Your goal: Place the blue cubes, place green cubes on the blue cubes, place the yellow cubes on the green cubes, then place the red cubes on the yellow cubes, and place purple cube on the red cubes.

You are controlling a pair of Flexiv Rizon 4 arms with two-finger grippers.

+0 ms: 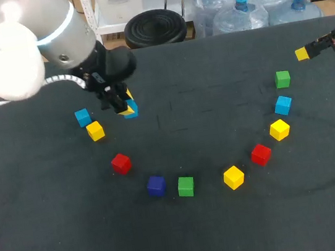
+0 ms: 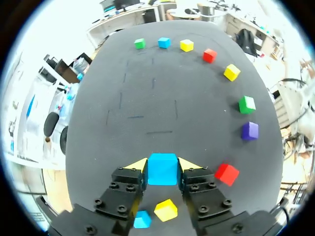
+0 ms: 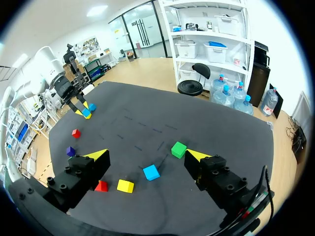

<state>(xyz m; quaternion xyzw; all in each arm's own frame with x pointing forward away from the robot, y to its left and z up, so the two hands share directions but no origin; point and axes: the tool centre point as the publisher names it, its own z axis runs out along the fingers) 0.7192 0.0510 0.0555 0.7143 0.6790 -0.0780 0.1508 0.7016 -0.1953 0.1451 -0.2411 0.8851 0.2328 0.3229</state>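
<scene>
Here, the left tool pinches a bright blue cube between its yellow tips, near a second blue cube and a yellow cube lying on the dark tabletop. The right tool hangs spread wide near the tabletop's right side; a green cube and a third blue cube lie ahead of it. A purple cube lies between a red cube and another green cube.

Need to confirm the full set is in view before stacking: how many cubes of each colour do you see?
Blue cubes: 3, one in the left gripper
Green cubes: 2
Yellow cubes: 3
Red cubes: 2
Purple cube: 1
Total: 11
</scene>
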